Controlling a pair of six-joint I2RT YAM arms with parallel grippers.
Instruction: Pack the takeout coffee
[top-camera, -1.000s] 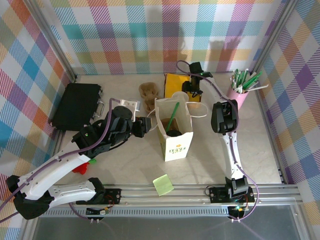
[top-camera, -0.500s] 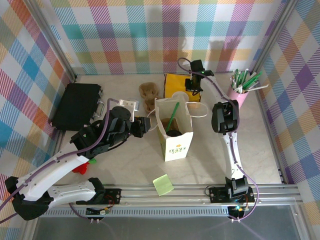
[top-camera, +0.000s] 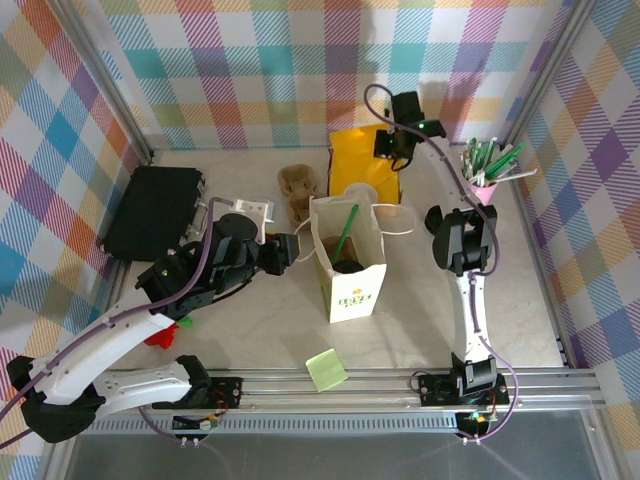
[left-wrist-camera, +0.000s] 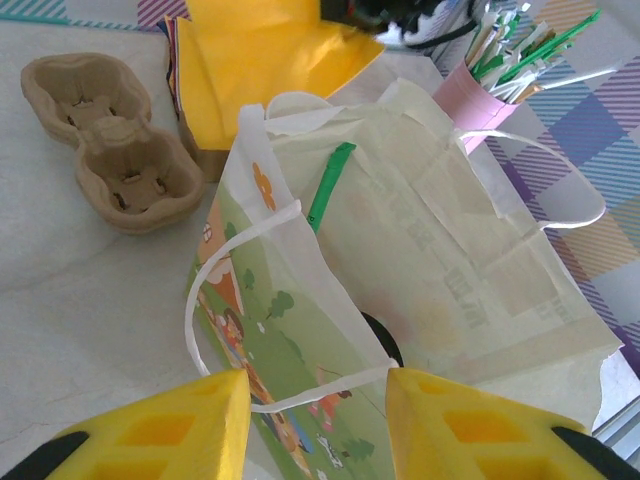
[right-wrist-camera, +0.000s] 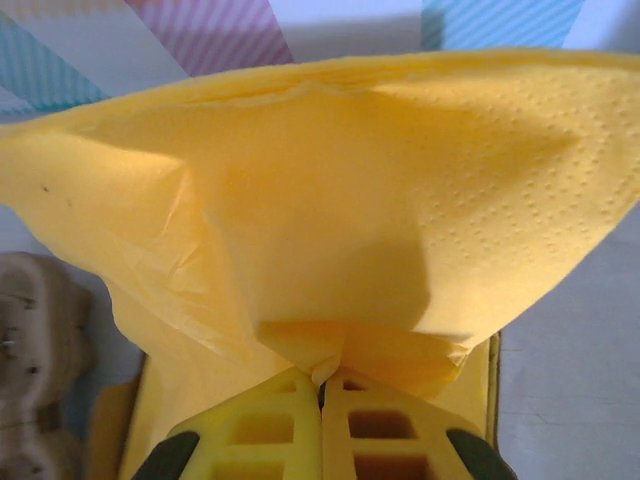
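The printed paper bag (top-camera: 350, 292) stands upright at mid-table with its mouth up. My left gripper (left-wrist-camera: 316, 388) is partly open at the bag's left rim. The bag wall and one handle loop lie just beyond its fingertips, with no pinch that I can see. I judge that it is waiting beside the mouth.

The yellow napkin (right-wrist-camera: 330, 200) hangs from my right gripper (right-wrist-camera: 322, 382), which is clenched on the napkin's fold, beyond the bag on the far side.

The takeout coffee (top-camera: 348, 266) appears to sit inside the bag. A dark round lid shows at the bottom beside a green stirrer (top-camera: 345, 230); the cup wall is hidden.

Step in hand, by my judgement: adding a napkin. The next move calls for carrying the napkin nearer and slightly left, over the mouth, then releasing it clear of the far handle.
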